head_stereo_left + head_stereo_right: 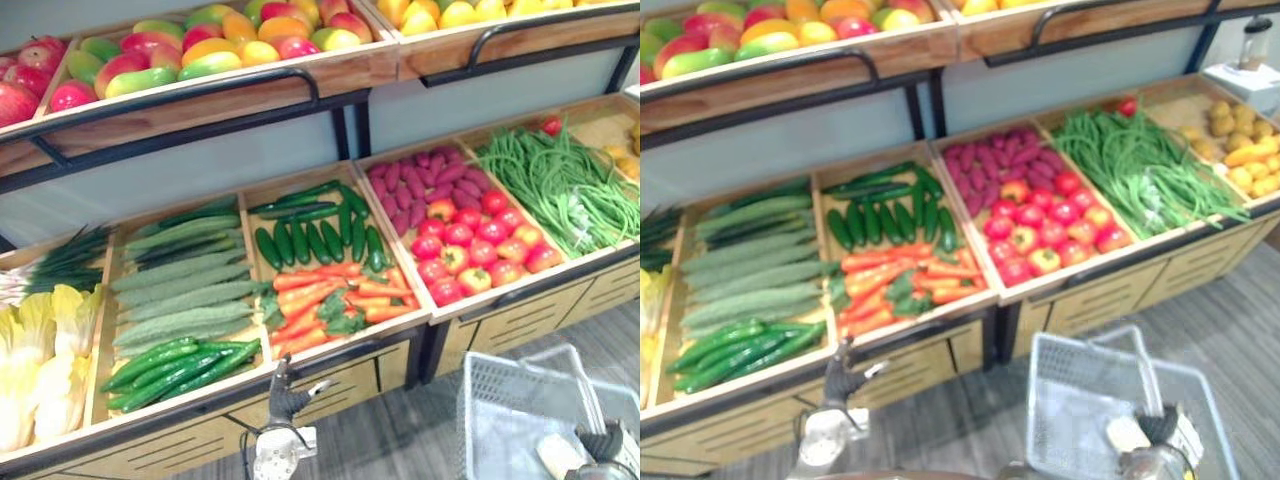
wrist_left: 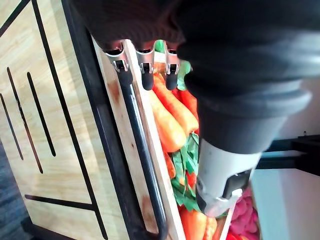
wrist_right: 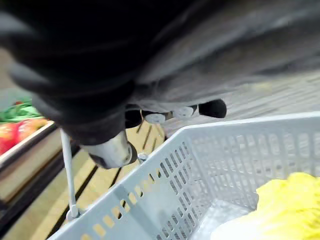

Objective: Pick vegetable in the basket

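Watch your left robot hand [image 1: 283,395], open and empty at lower centre: it could snag the rail [image 2: 144,165] short of the carrots [image 1: 320,300].

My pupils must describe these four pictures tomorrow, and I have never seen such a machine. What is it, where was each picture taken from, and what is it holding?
It is a humanoid robot with two hands, facing a wooden vegetable stand. The two wide pictures come from cameras in its head, looking down. The two close ones come from a camera on each wrist. The stand's compartments hold carrots, cucumbers, tomatoes and green beans, among others. The left hand is open, its fingers straight, at the stand's front rail by the carrots. The right hand appears to grip the handle of a grey plastic basket, which has a yellow leafy vegetable inside.
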Motion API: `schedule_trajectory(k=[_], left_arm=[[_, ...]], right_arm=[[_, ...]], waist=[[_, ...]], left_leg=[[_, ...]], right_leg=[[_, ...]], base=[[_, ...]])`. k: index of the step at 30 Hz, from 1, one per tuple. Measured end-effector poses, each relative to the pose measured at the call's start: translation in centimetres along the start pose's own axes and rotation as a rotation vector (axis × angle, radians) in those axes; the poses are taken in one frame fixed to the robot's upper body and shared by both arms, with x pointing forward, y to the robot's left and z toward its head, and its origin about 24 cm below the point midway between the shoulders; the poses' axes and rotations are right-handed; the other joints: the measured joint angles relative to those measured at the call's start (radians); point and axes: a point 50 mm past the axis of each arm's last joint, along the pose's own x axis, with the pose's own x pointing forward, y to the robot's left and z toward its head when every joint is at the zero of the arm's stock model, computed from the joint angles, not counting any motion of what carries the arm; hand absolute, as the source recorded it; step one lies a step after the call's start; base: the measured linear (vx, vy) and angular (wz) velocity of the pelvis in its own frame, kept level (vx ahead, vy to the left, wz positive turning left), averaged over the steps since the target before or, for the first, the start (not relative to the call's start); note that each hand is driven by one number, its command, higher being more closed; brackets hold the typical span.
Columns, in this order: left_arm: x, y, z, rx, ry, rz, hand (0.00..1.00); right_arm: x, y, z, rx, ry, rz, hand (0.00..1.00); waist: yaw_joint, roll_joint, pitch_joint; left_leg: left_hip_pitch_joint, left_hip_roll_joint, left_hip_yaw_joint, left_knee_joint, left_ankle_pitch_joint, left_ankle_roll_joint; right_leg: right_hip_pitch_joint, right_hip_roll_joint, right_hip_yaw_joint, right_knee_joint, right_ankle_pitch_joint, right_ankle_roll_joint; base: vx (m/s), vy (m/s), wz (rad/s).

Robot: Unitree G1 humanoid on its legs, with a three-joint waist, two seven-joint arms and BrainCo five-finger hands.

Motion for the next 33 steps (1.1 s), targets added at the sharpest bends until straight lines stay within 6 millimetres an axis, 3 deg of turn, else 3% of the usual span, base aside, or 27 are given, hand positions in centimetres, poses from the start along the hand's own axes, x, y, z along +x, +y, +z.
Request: schedule_trajectory(k=[5,12,19,25,33], left_arm=[[0.4,1.1,0.3,0.040,-0.020,0.022,0.00],[0.4,3.0,0.1,0.110,-0.024,0.076,0.00],[0.1,6.2,4.1,0.365,-0.241,0.214,0.00],[-0.1,7.3,6.5,0.542,-0.373,0.287,0.00],[0.2,9.3,8.6,0.977,-0.528,0.314,0.00]], right_arm=[[-0.2,-0.2,-1.4,0.037,0.074,-0.010,1.00],[-0.3,0.0,-1.8,0.036,0.093,-0.001,1.00],[-0.5,0.0,-2.4,0.044,0.113,0.004,1.00],[-0.5,0.2,-2.1,0.050,0.087,0.010,1.00],[-0.3,1.3,0.0,0.021,-0.031,0.064,1.00]], waist=[[-0.024,0.001,-0.001],[-0.022,0.001,-0.002],[-0.021,0.006,-0.021],[-0.019,0.003,-0.046],[-0.020,-0.003,-0.057]], left_leg=[[0.024,-0.009,0.023,-0.036,-0.003,-0.004],[0.027,-0.012,0.026,-0.053,-0.010,-0.013],[0.022,-0.012,0.022,-0.073,-0.003,-0.018],[0.027,-0.021,0.018,-0.101,0.015,-0.015],[0.041,-0.028,0.016,-0.109,0.014,-0.015]], right_leg=[[0.003,0.006,0.027,-0.034,0.039,0.006],[0.018,0.012,0.044,-0.094,0.073,0.027],[0.018,0.017,0.043,-0.117,0.084,0.032],[0.020,0.018,0.035,-0.135,0.103,0.026],[0.043,0.018,0.029,-0.166,0.115,0.028]], base=[[0.00,0.070,-0.16],[-0.08,0.056,-0.07],[-0.02,0.002,0.02],[0.06,0.016,0.03],[0.02,0.013,0.02]])
